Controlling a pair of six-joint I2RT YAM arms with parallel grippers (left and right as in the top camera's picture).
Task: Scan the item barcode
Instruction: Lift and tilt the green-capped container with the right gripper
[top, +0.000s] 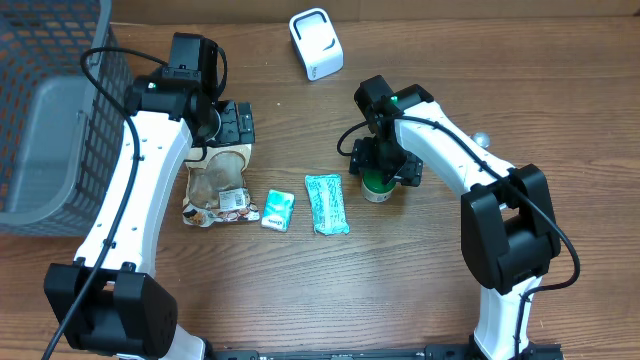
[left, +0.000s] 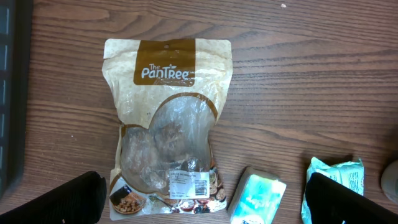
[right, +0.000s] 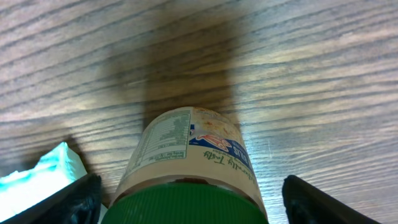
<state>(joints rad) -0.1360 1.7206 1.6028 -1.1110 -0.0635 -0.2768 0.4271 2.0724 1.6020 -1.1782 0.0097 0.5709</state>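
Left fingers (left: 68, 200): spread wide and empty, hovering above the pouch with one tip showing at each lower corner of the left wrist view; nothing is touched.
Basket (top: 55, 110): a dark mesh basket is seen at the far left edge of the table (top: 420, 300).
Pouch (left: 166, 118): a tan "The Pantree" bag is laid flat, face up, with a white sticker near its bottom edge.
Small packet (top: 277, 210): set just right of the pouch, apart from it.
Teal wrapper (top: 326, 203): laid flat between the small packet and the jar.
Scanner (top: 316, 43): a white unit is placed at the back of the table, well apart from every item.
Jar (right: 189, 155): judged to be the item to be picked up – upright on the table just right of the teal wrapper, green lid up, printed label around the body.
Right fingers (right: 323, 202): released, one either side of the green lid; no contact is visible.
Handling: a stiff, round, smooth jar is expected – likely to twist or slip if pinched lightly, and unlikely to crush.
Hold: the lid or the shoulder is best taken squarely, so that the label is left uncovered; the barcode itself cannot be found in these views.
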